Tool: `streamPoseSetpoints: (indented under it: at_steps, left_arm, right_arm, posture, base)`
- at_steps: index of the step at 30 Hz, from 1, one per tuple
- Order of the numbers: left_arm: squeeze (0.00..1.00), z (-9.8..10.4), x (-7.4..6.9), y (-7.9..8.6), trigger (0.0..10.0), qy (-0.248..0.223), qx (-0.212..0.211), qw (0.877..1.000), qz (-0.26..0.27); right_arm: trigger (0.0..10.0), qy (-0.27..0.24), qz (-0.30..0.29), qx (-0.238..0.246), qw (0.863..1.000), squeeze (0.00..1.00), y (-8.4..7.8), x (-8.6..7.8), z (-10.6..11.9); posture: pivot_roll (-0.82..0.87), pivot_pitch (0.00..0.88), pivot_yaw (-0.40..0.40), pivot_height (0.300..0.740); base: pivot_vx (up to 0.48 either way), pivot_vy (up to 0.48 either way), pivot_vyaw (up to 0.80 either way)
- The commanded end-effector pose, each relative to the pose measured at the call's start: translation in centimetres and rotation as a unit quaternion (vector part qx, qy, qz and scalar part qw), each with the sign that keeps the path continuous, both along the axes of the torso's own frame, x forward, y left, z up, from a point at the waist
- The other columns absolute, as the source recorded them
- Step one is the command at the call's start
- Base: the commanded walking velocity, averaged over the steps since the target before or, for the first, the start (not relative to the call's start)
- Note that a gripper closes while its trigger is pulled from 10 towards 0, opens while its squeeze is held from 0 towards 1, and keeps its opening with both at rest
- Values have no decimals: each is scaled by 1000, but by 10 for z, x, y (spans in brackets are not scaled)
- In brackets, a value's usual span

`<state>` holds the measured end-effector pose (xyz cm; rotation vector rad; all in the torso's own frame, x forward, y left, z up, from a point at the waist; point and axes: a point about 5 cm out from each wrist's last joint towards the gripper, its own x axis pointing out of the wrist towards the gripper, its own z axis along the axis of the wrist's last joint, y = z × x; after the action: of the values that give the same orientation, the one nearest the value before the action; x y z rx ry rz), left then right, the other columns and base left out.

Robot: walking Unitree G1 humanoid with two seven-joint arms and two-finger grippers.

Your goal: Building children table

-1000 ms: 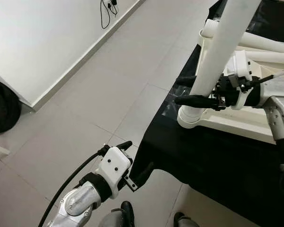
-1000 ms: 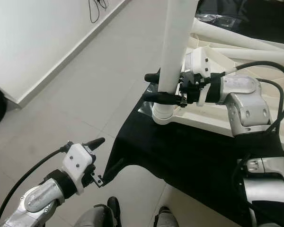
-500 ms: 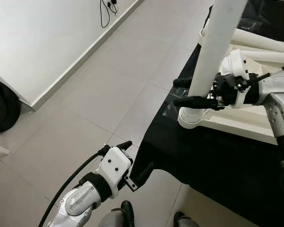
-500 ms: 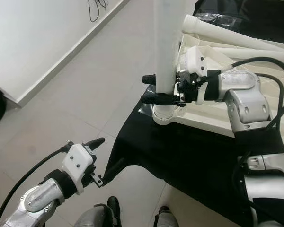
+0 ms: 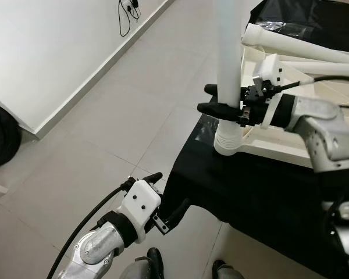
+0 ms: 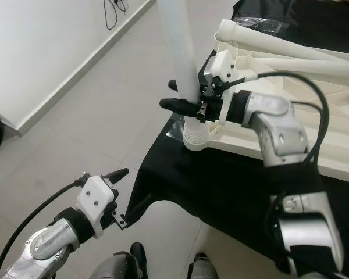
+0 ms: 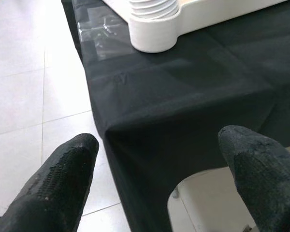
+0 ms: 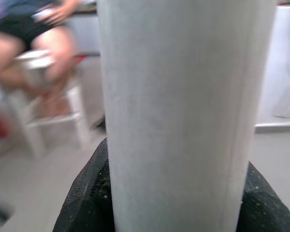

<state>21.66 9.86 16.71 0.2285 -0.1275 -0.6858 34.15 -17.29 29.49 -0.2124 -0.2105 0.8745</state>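
Right gripper [image 5: 212,99], fingers clamped on the upright white cylindrical table leg [image 5: 228,52] seated in the white tabletop's corner socket [image 5: 228,145]. Left gripper [image 7: 159,164], fingers apart, hovers near the black cloth [image 7: 183,92].

Note the plain white table leg [image 5: 229,52], ribbed at its base, clasped by the black fingers [image 5: 215,108] of your right gripper [image 5: 220,100]. The white tabletop [image 6: 291,136] lies on a desk under a plain black cloth [image 5: 262,192]. Your left gripper [image 5: 154,195] has a white housing, black fingers [image 7: 63,179] and a silver arm. The floor [image 5: 122,116] is pale grey tile; the wall [image 5: 41,46] is white.
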Motion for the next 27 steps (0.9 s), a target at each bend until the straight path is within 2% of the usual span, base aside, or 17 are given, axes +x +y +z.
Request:
streamPoseSetpoints:
  at_steps: [1, 3, 4, 5, 7, 10, 12, 16, 17, 18, 21, 24, 25, 26, 27]
  left_arm:
    - [0, -8, -2, 1, 10000, 17, 8, 1000, 1]
    - [0, -8, -2, 2, 10000, 18, 8, 1000, 2]
    - [0, -9, -2, 2, 10000, 18, 8, 1000, 2]
    - [0, -9, -2, 2, 10000, 18, 8, 1000, 2]
    - [0, -9, -1, 3, 10000, 19, 8, 1000, 3]
    - [0, -10, 0, 4, 10000, 20, 9, 1000, 4]
    - [0, -11, 1, 4, 10000, 19, 14, 1000, 1]
    - [0, -12, 2, 5, 10000, 20, 18, 1000, -1]
    - [0, -13, 3, 6, 10000, 20, 19, 1000, -1]
    - [0, -13, 3, 6, 10000, 20, 19, 1000, -1]
    - [0, -14, 4, 7, 10000, 20, 22, 1000, -1]
    - [0, -14, 4, 7, 10000, 19, 23, 1000, 0]
    - [0, -14, 4, 8, 10000, 20, 24, 1000, 0]
    - [0, -14, 6, 9, 10000, 20, 26, 999, -1]
    - [0, -14, 6, 9, 10000, 20, 26, 999, -1]
  right_arm:
    - [10000, 74, -85, -17, 994, 0, -17, 8, -34]
    - [10000, 75, -189, 40, 978, 0, -28, -2, -52]
    - [10000, 75, -215, 57, 972, 0, -30, -7, -58]
    - [10000, 75, -215, 57, 972, 0, -30, -7, -58]
    - [10000, 70, -261, 108, 957, 0, -35, -19, -71]
    - [10000, 69, -280, 128, 949, 0, -37, -23, -74]
    - [10000, 45, -299, 162, 939, 0, -34, -30, -74]
    - [10000, 27, -326, 156, 932, 0, -23, -40, -79]
    - [10000, 32, -367, 156, 917, 0, -20, -48, -88]
    - [10000, 32, -367, 156, 917, 0, -20, -48, -88]
    - [10000, 57, -406, 173, 895, 0, -13, -60, -100]
    - [10000, 60, -412, 176, 892, 0, -12, -62, -101]
    - [10000, 60, -389, 178, 902, 0, -6, -62, -99]
    - [10000, 59, -303, 174, 935, 0, 10, -59, -92]
    - [10000, 59, -303, 174, 935, 0, 10, -59, -92]
  posture:
    - [-35, 352, 44, 740]
    - [-45, 347, 49, 740]
    - [-45, 347, 49, 740]
    - [-45, 347, 49, 740]
    - [-50, 338, 63, 740]
    - [-50, 338, 63, 740]
    - [-47, 321, 71, 740]
    - [-48, 309, 75, 740]
    - [-47, 305, 77, 740]
    - [-47, 305, 77, 740]
    - [-42, 296, 85, 740]
    - [-42, 296, 85, 740]
    - [-42, 291, 94, 740]
    - [-42, 292, 100, 740]
    - [-42, 292, 100, 740]
  base:
    - [0, 0, 0]
    - [0, 0, 0]
    - [0, 0, 0]
    - [0, 0, 0]
    - [0, 0, 0]
    - [0, 0, 0]
    - [0, 0, 0]
    - [0, 0, 0]
    - [0, 0, 0]
    - [0, 0, 0]
    - [0, 0, 0]
    - [0, 0, 0]
    - [0, 0, 0]
    - [0, 0, 0]
    - [0, 0, 0]
